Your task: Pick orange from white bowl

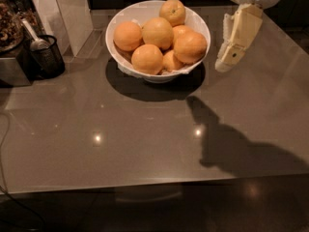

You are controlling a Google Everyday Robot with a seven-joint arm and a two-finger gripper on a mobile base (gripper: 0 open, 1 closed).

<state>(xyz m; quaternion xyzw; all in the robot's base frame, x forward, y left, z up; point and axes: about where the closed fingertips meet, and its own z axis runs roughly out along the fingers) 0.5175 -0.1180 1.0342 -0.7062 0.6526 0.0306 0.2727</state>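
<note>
Grey glossy countertop (145, 144) carries the white bowl (145, 9), heaped full. Cream gripper (226, 63) hangs just right of the bowl's rim, above the counter, with nothing seen in it; it is fully open. The orange (189, 47) lies in the bowl, right side, untouched. Approach stage only: reach, grasp and lift all remain.

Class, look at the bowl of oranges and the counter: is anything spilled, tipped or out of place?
Nothing stands out. The white bowl sits upright, oranges heaped inside, none on the counter. The gripper hangs right of it.
</note>
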